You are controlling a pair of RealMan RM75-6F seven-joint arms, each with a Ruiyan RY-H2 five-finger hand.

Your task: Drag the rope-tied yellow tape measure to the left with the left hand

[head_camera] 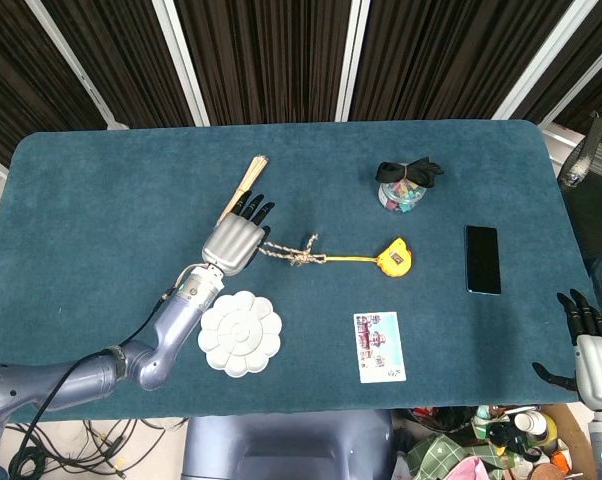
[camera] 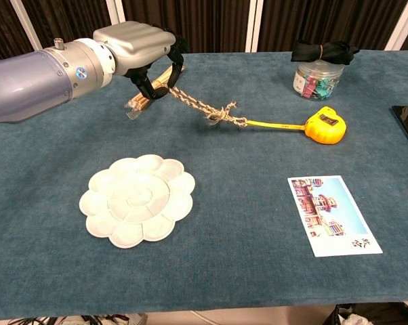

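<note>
Left hand (camera: pixel 137 46): palm down, fingers curled, gripping rope (camera: pixel 197 105) end, raised off table (camera: pixel 258 271). Rope knotted to tape blade; yellow tape measure (camera: pixel 324 126) lies right of it, mid-table. Right hand (head_camera: pixel 589 340): above table's front right corner, fingers spread, empty.

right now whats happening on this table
The robot's left hand holds one end of a braided rope, lifted off the blue table. The rope is knotted to the pulled-out blade of a yellow tape measure, which sits right of the hand. The right hand hangs open above the table's front right corner.
</note>
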